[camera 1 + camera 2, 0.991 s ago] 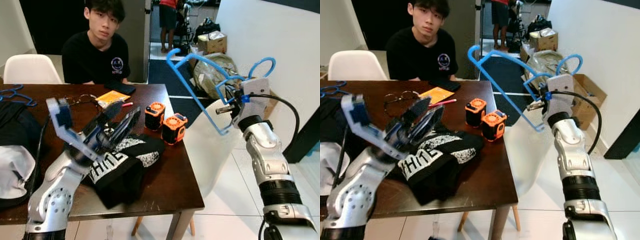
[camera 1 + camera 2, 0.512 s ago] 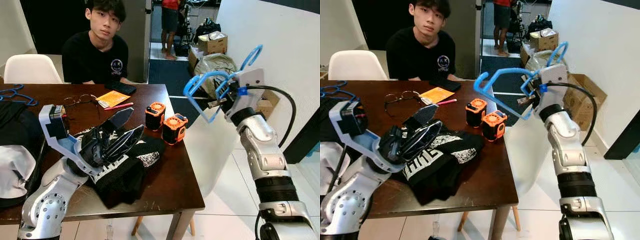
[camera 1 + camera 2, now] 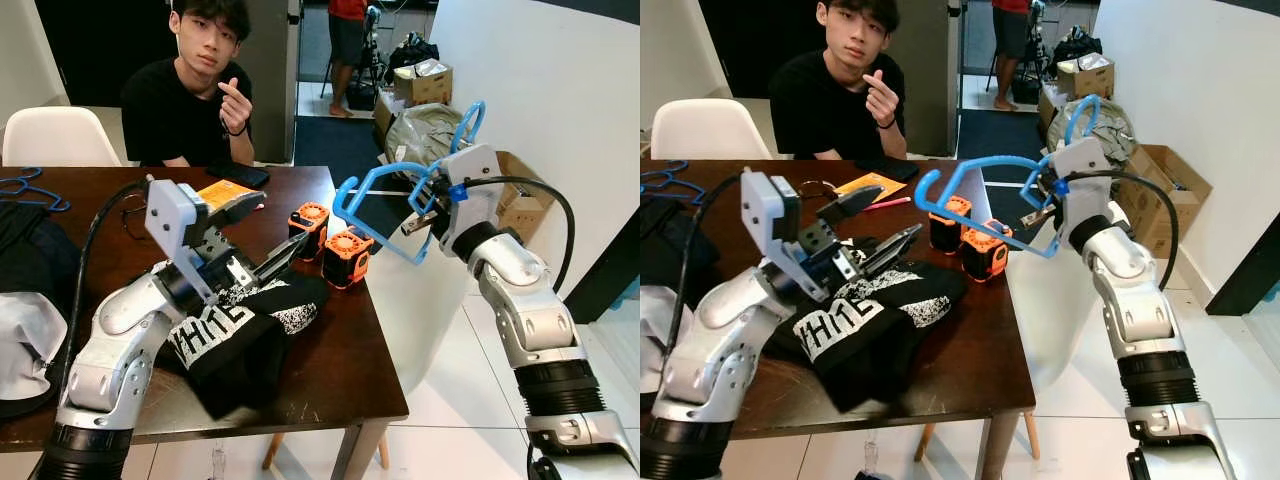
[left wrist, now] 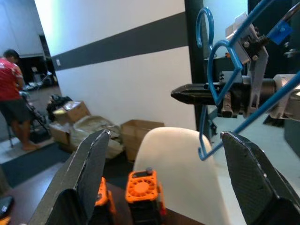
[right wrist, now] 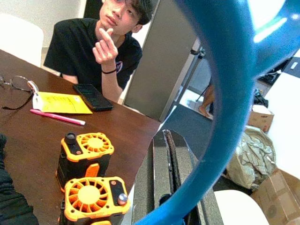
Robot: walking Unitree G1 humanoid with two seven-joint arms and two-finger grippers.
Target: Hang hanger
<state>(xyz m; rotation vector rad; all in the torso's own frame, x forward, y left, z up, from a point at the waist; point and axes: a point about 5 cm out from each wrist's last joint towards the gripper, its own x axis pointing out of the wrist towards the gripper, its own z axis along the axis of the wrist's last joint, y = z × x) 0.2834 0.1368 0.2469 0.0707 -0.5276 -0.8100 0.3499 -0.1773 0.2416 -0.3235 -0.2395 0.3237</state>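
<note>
The right gripper (image 3: 425,212) pinches the blue hanger (image 3: 385,195) near its hook; swung left, its frame could clip the orange fans (image 3: 330,243); the left gripper (image 3: 262,235) hovers spread over the black shirt (image 3: 245,325).

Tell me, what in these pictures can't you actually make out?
- Print on the black shirt: head views, folds and the left gripper cover part of it.
- Blue hanger: right wrist view, so near it is a blur; the right gripper hides where it is held.
- Standing person: head views, cut off by the top edge.
</note>
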